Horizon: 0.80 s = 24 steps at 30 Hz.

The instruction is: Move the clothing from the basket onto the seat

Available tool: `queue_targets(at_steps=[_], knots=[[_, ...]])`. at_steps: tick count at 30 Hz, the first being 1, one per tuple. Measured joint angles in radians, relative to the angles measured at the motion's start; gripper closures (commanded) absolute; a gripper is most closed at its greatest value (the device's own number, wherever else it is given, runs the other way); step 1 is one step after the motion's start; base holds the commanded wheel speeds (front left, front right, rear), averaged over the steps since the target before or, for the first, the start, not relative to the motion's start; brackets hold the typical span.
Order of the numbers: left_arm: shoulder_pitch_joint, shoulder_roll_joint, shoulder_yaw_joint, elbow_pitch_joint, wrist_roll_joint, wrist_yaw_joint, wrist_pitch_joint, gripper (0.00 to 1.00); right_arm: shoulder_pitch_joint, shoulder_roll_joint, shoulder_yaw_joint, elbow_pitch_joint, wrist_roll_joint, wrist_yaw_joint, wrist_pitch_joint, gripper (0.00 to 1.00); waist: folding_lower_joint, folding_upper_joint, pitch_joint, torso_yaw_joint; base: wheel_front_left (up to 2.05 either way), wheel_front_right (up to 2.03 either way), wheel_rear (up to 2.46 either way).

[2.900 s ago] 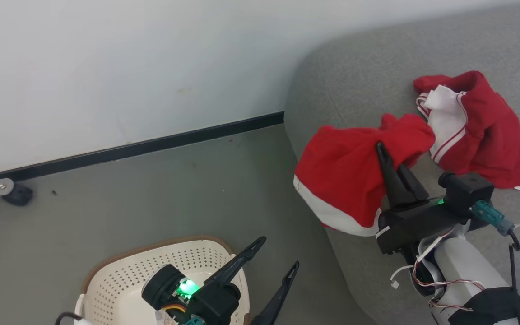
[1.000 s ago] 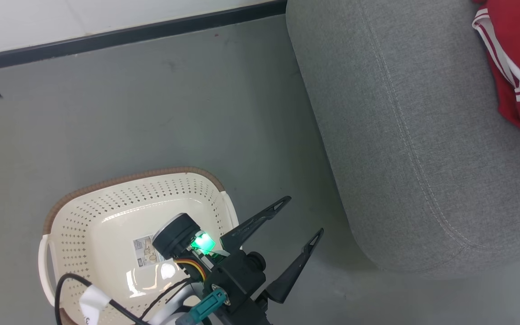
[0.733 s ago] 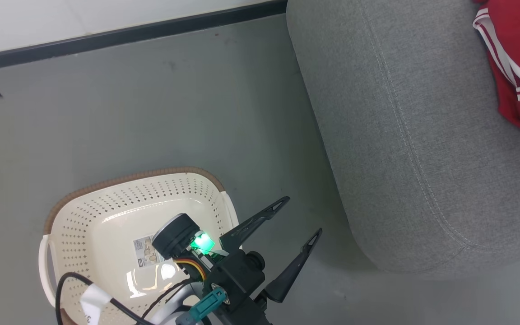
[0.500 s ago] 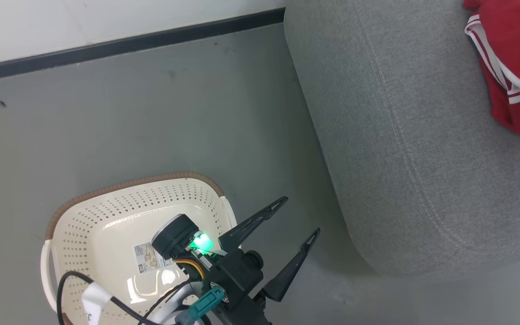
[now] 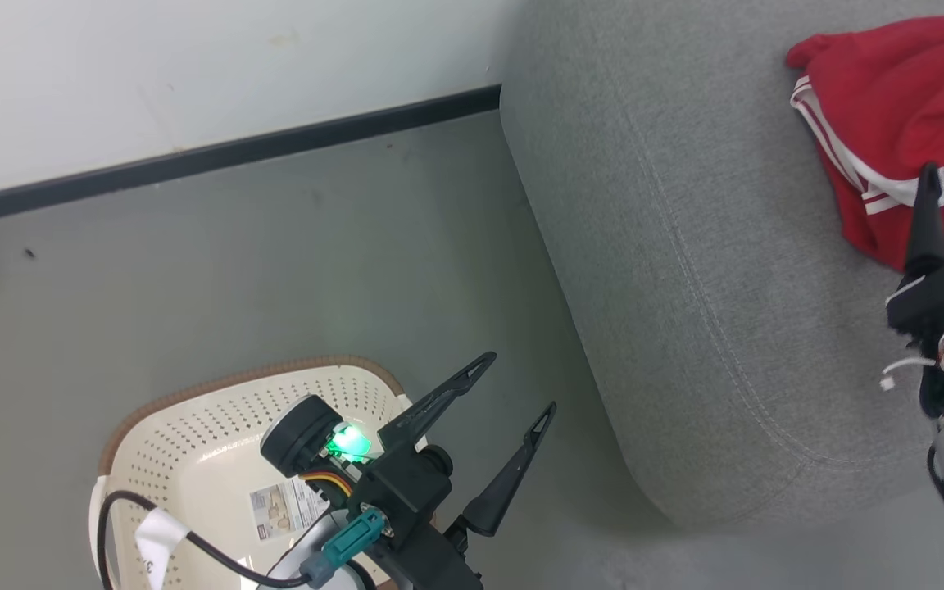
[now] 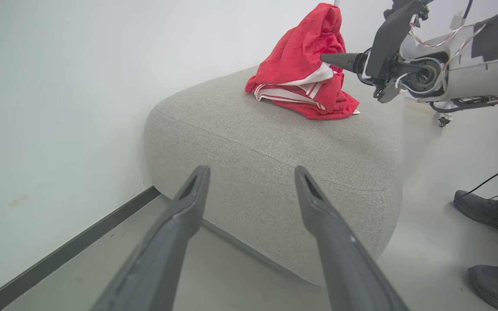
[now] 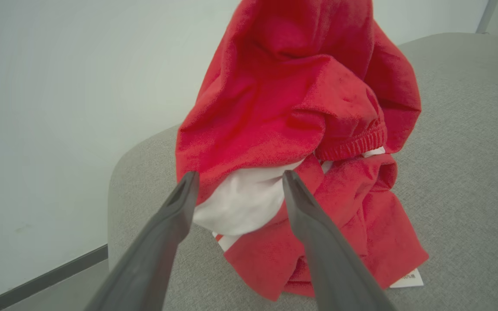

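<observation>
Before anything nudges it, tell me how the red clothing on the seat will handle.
Probably floppy: the clothing lies in crumpled folds. Likely light: the seat barely dents beneath it. Pushed, it would probably bunch, not slide.

red-and-white clothing (image 5: 890,90), grey seat (image 5: 685,205), cream perforated basket (image 5: 193,434)

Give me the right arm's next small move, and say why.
Probably draw the right gripper straight back off the clothes: its jaws stand open around a fold of them, and the pile rests on the sofa. What shows of the basket holds no clothes.
</observation>
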Motion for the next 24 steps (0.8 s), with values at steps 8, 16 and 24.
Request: queue_targets(at_steps=[8, 16, 24], knots=[[0.041, -0.019, 0.019, 0.03, -0.01, 0.029, -0.029, 0.0, 0.152, 0.039, 0.03, -0.123, -0.05, 0.016, 0.0, 0.0, 0.0, 0.0, -0.073, 0.003, 0.0, 0.0, 0.0], [0.081, -0.036, 0.049, 0.049, -0.046, 0.07, -0.052, 0.0, 0.285, 0.063, 0.048, -0.284, -0.071, 0.017, 0.0, 0.0, -0.0001, 0.0, -0.128, 0.033, 0.0, 0.0, 0.0], [0.119, -0.039, 0.119, 0.076, -0.068, 0.125, -0.078, 0.0, 0.391, 0.092, 0.084, -0.439, -0.119, 0.021, 0.0, 0.0, -0.0001, -0.0001, -0.168, 0.077, 0.0, 0.0, 0.0]])
